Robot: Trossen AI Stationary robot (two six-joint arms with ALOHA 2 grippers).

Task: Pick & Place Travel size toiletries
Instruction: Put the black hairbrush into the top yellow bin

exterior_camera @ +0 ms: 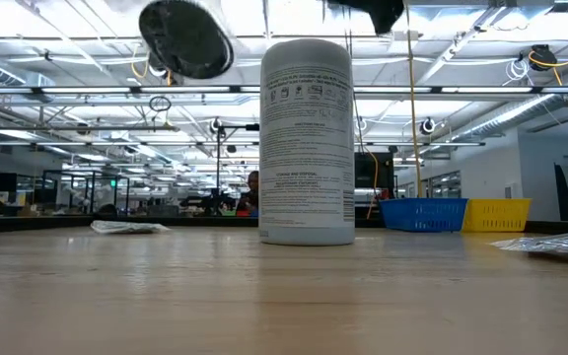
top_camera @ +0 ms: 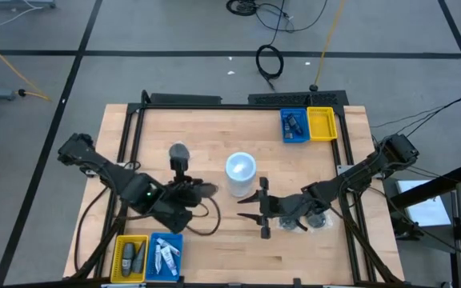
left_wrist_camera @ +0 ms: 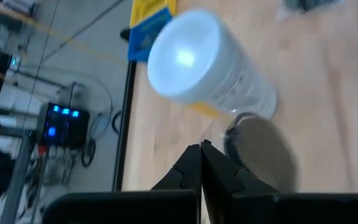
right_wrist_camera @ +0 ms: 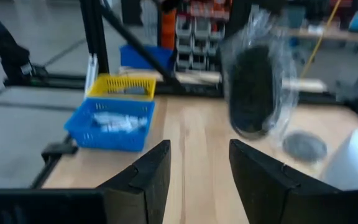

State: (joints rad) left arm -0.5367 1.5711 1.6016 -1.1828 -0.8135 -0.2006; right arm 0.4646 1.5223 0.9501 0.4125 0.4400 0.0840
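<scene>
A dark round flat disc (right_wrist_camera: pixel 252 90) in a clear wrap hangs high over the table, left of and nearer than the white cylinder (top_camera: pixel 241 172). It shows blurred in the high view (top_camera: pixel 208 190) and high up in the low view (exterior_camera: pixel 185 39). My left gripper (top_camera: pixel 194 190) is shut on its wrap. My right gripper (top_camera: pixel 256 210) stands open and empty just right of the cylinder, its fingers level and pointing left. Another grey wrapped disc (top_camera: pixel 178 152) lies flat on the table farther back. My left gripper pinches the disc's clear wrap (left_wrist_camera: pixel 224 138) between its shut fingertips, slanting down toward the table's far right. Which edge of the wrap it has cannot be told. The disc (left_wrist_camera: pixel 260 155) hangs beside and below the fingertips, roughly upright, lifted clear of the table.
The tall white cylinder (exterior_camera: pixel 307 138) stands upright mid-table between the grippers. A yellow tray (top_camera: pixel 130 258) and a blue tray (top_camera: pixel 165 256) with small items sit at the near left. A second blue tray (top_camera: pixel 294 126) and yellow tray (top_camera: pixel 321 124) sit at the far right. Clear-wrapped items (top_camera: pixel 314 220) lie under my right arm.
</scene>
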